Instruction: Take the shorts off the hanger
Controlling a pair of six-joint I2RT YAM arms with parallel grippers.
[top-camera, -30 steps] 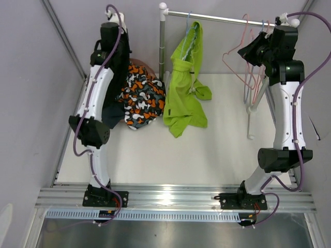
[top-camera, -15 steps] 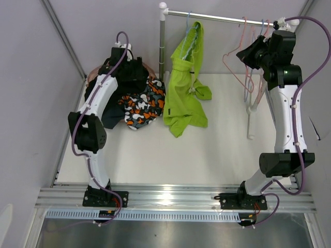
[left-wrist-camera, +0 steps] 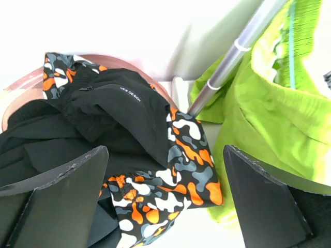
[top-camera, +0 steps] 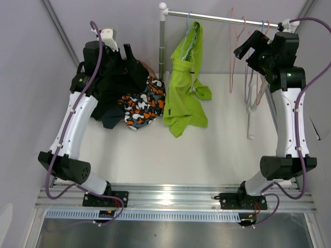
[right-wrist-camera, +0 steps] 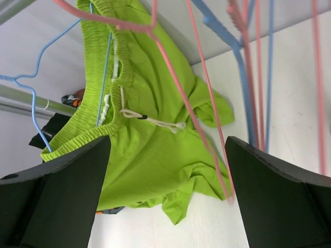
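Lime-green shorts [top-camera: 183, 88] hang by the waistband from a blue hanger [top-camera: 189, 23] on the metal rail [top-camera: 222, 18]; their legs rest on the table. In the right wrist view the green shorts [right-wrist-camera: 150, 144] fill the middle and the blue hanger [right-wrist-camera: 31, 77] shows at the left. My right gripper [top-camera: 247, 47] is open beside the rail's right end, holding nothing. A bare pink hanger [right-wrist-camera: 176, 77] crosses in front of it. My left gripper [top-camera: 128, 61] is open and empty above black shorts [left-wrist-camera: 119, 103] and camouflage shorts [left-wrist-camera: 176, 175].
The heap of black and camouflage clothes [top-camera: 137, 101] lies at the back left over a pinkish basket rim [left-wrist-camera: 26, 85]. The rail's upright post [top-camera: 162, 46] stands between the heap and the green shorts. Several empty hangers [top-camera: 253, 77] hang at the rail's right end.
Both grippers have opened. The left one let the black shorts fall on the heap and pulled back. The right one released the pink hanger, which swings left on the rail.
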